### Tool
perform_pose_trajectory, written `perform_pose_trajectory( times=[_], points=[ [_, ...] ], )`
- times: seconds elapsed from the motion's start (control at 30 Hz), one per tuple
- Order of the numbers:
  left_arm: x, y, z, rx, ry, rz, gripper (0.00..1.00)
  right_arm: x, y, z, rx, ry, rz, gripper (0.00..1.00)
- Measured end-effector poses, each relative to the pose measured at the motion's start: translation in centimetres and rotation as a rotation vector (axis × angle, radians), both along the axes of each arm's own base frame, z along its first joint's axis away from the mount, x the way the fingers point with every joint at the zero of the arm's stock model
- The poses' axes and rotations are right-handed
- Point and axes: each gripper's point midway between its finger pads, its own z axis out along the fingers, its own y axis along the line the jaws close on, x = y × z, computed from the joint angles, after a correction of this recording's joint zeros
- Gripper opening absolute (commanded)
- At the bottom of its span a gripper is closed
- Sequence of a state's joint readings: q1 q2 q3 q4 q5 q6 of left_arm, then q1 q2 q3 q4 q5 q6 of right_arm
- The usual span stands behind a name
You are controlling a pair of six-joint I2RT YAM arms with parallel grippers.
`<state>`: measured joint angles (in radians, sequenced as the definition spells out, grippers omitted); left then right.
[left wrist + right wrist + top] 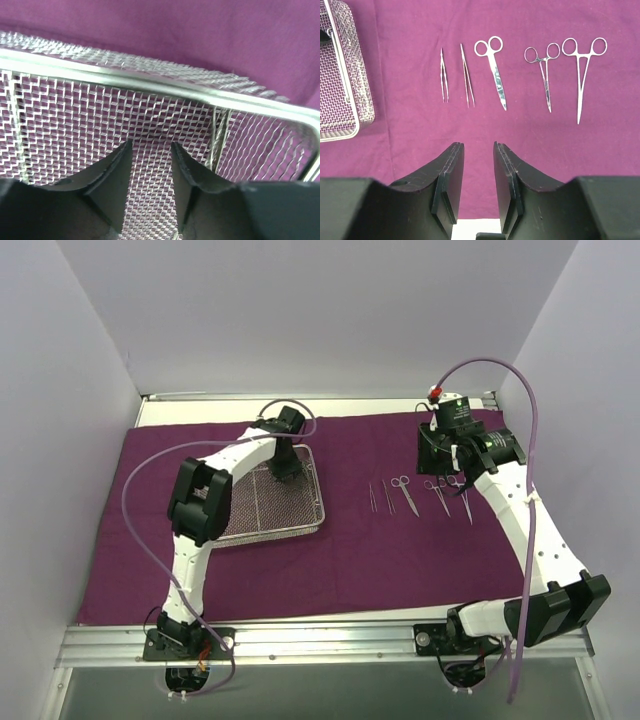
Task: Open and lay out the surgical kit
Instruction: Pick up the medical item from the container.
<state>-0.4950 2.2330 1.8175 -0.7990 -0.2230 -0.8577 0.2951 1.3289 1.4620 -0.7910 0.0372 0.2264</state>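
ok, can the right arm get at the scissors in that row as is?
Probably yes. The right gripper faces the row, jaws apart and empty, with only bare cloth between it and the scissors. The forceps and clamp on either side lie clear. The flat lie may make pinching fiddly.

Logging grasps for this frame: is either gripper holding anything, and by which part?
Nothing is held. The left gripper is open over the mesh tray, the right gripper open above the purple cloth; nothing sits between the fingers of either.
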Motion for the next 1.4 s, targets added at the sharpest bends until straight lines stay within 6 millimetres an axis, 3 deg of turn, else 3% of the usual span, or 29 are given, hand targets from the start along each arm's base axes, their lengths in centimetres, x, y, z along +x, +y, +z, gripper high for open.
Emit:
perform_pose_trajectory(
  times=[0.2, 0.53, 0.8, 1.07, 1.4],
  points=[
    [-1.0, 0.0, 0.7, -0.086, 0.012, -0.008, 0.02, 0.0, 0.3, 0.0, 0.012, 0.002, 0.009, 0.3],
    [0.1, -2.6, 1.9, -0.395, -0.045, -0.044, 0.02, 0.0, 0.4, 0.0, 0.018, 0.003, 0.011, 0.28],
    [1.1, -4.5, 2.8, -0.539, -0.064, -0.063, 0.02, 0.3, 0.5, 0.1, 0.025, -0.007, 0.009, 0.26],
    [1.0, -5.2, 0.8, -0.572, -0.019, -0.062, 0.02, 0.5, 0.7, -0.1, 0.028, -0.006, 0.012, 0.26],
    [1.0, -4.7, 0.7, -0.519, 0.005, -0.078, 0.02, 0.7, 0.7, -0.4, 0.023, 0.004, 0.013, 0.26]
  ],
)
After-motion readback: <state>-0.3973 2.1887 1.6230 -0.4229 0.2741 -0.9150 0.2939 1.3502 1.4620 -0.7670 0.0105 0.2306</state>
